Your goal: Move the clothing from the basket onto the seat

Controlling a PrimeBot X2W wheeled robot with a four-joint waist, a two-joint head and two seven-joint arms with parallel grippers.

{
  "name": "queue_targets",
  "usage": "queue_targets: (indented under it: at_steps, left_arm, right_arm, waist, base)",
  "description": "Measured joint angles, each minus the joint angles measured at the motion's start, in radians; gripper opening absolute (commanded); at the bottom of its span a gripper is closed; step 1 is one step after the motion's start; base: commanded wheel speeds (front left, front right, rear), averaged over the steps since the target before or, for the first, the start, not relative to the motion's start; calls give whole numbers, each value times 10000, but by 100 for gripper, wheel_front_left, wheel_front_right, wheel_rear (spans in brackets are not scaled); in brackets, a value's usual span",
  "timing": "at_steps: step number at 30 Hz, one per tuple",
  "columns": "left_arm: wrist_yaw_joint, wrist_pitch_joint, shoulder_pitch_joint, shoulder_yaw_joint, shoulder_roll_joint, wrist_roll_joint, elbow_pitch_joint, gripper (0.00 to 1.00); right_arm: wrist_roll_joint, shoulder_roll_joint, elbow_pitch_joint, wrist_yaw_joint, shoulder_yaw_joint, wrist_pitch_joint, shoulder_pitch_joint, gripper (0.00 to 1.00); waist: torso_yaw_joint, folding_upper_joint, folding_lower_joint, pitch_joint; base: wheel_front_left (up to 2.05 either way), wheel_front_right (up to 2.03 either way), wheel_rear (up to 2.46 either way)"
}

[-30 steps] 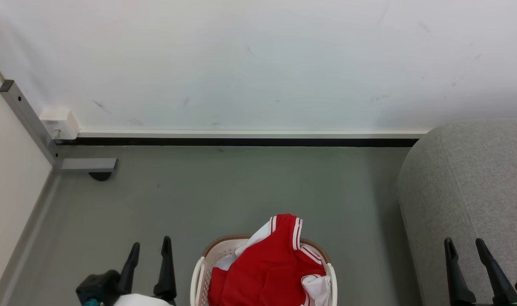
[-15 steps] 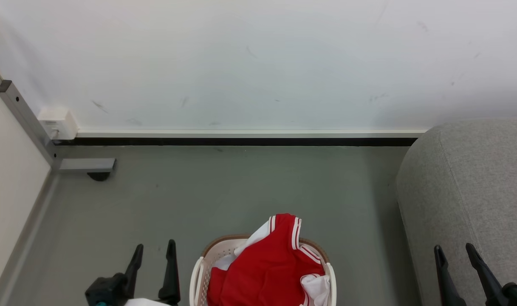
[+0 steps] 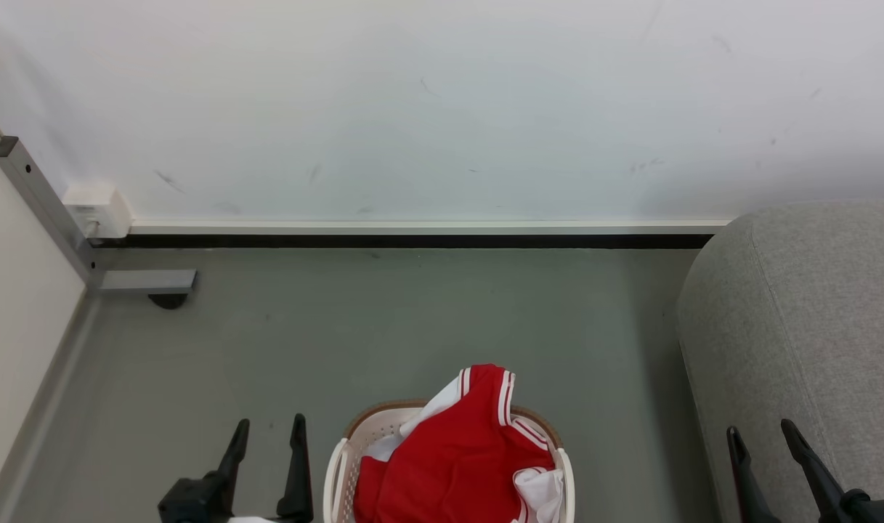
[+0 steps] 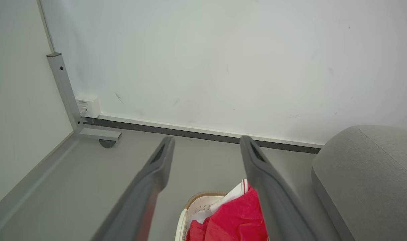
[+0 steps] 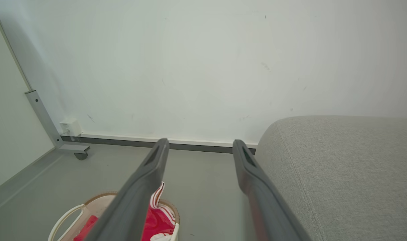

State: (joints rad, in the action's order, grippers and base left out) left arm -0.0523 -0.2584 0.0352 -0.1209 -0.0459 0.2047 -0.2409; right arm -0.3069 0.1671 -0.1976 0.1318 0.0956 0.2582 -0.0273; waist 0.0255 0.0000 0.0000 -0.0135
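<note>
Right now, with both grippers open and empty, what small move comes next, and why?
Probably swing the left gripper right and down over the clothing. The red heap lies in the basket; the left gripper stands beside the basket, while the right gripper is farther off, by the seat.

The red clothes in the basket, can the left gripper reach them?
Probably yes: the left gripper is open and empty right beside the basket, and the clothing sits heaped on top with nothing between.
</note>
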Motion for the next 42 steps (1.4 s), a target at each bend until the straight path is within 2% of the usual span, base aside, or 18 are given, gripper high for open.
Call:
queue_targets:
  at_steps: [20, 30, 36, 42]
  left_arm:
    - [75, -58, 12, 21, -4, 21, -84, 100]
    - [219, -58, 1102, -351, -12, -205, -232, 100]
    - [399, -59, 2528, -1014, -6, -719, -1383, 100]
    - [449, 226, 4414, -1540, -10, -1336, -3530, 100]
  right_arm:
    - [-132, 88, -27, 0, 221, 44, 0, 100]
    - [-276, 119, 311, 0, 314, 61, 617, 100]
    - [-291, 138, 658, 0, 282, 61, 1318, 100]
    - [-376, 69, 1039, 0, 389, 65, 2155, 100]
  waist:
    - [162, 0, 0, -86]
    - [622, 0, 0, -1070]
    - [1031, 0, 1, -2125]
    - [1472, 0, 2, -3423]
  base:
    - [0, 0, 0]
    - [0, 0, 0]
    - [0, 0, 0]
    - [0, 0, 0]
